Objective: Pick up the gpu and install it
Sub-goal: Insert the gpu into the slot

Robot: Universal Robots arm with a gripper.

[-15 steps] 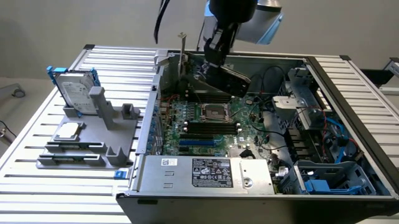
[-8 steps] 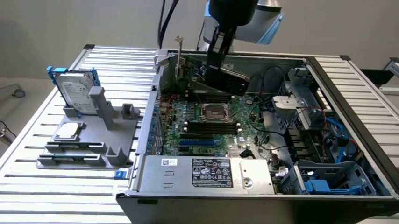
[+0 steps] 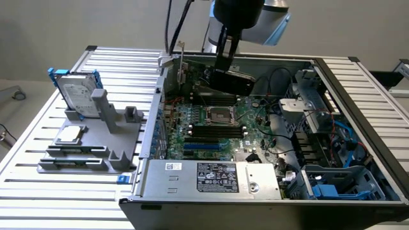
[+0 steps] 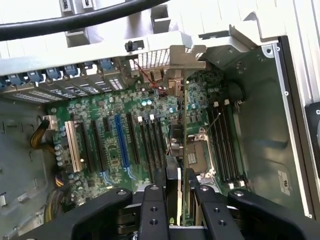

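1. Your tool (image 3: 225,61) is clamped on the gpu's (image 3: 234,82) upper edge, so the card hangs upright on its long edge.
2. The gpu sits directly below the tool, inside the open computer case (image 3: 361,103), over the motherboard (image 3: 211,122).
3. Its metal bracket (image 4: 186,56) points at the case's rear wall, probably to match the expansion slots (image 4: 150,145).

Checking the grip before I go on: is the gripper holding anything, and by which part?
Yes: the gripper holds the gpu by its upper edge, above the open case.
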